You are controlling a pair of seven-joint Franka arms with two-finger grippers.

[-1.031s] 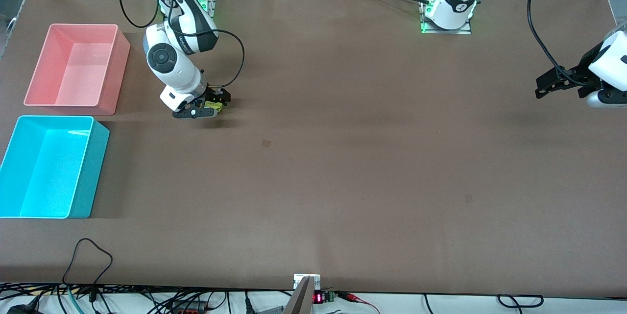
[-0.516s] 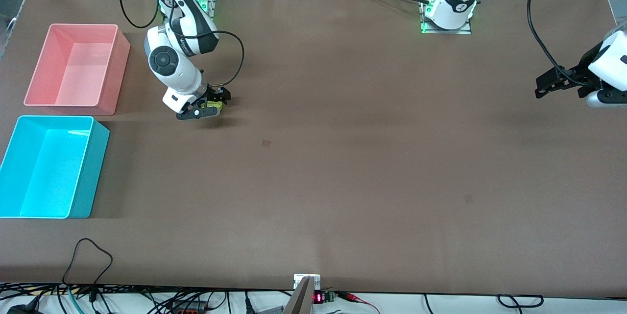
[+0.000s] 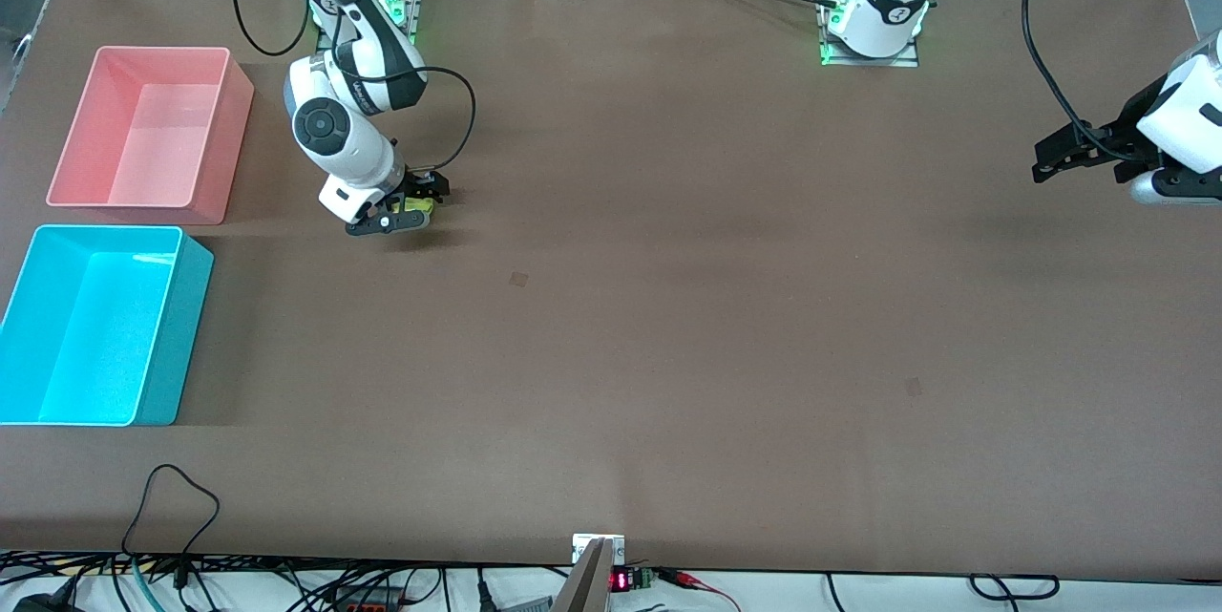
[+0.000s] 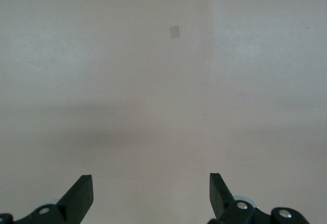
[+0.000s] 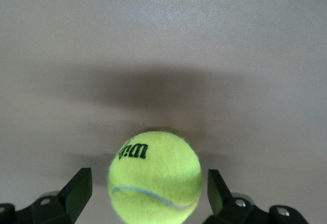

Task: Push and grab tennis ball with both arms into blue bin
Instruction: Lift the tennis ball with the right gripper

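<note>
Right wrist view shows the ball [image 5: 154,175] on the table between the right gripper's [image 5: 148,193] wide-open fingers, untouched, its dark lettering upside down; being round, it has no long axis. In the front view it [image 3: 413,206] is mostly hidden, near the pink bin [image 3: 153,130]. The left gripper [image 3: 1060,158] hangs open over bare table. The blue bin [image 3: 181,326] lies nearer the camera.

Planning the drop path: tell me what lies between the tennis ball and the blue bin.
Only bare table, per the front view. The tennis ball sits between the right gripper's open fingers; the blue bin stands nearer the camera.
</note>
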